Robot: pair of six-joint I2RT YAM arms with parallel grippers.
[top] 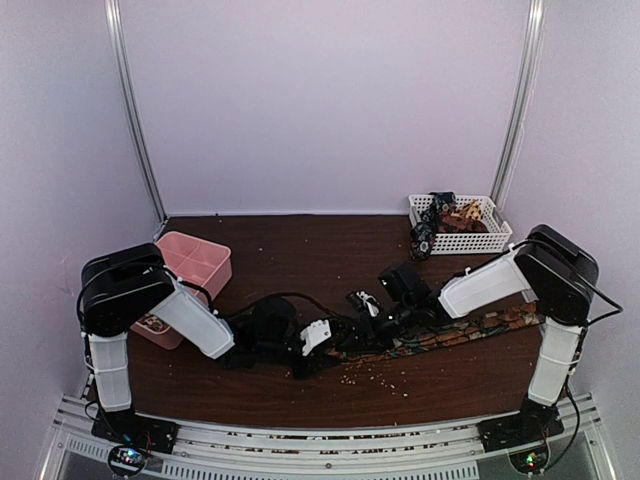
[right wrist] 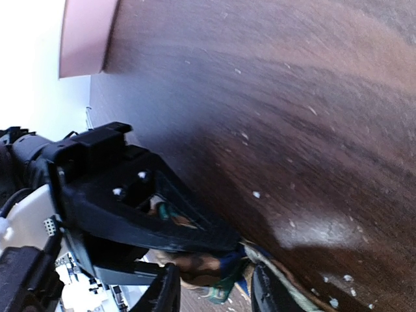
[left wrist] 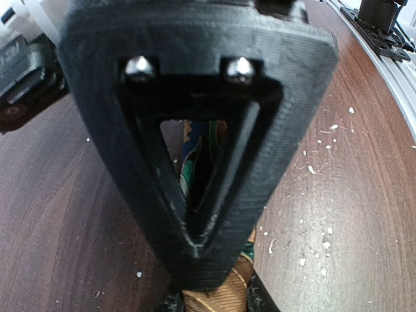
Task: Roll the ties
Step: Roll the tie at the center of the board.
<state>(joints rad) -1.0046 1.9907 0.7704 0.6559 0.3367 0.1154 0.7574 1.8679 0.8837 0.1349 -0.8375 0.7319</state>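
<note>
Tie lies stretched along the counter; left end effector clamps its end, right end effector straddles the same fabric, gripping or not I cannot tell

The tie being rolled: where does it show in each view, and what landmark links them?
Top external: tie lies stretched at front right.
Left wrist: tie at bottom centre, coiled.
Right wrist: tie at bottom centre, bunched.
Shared landmark: pale crumbs scattered nearby.
</note>
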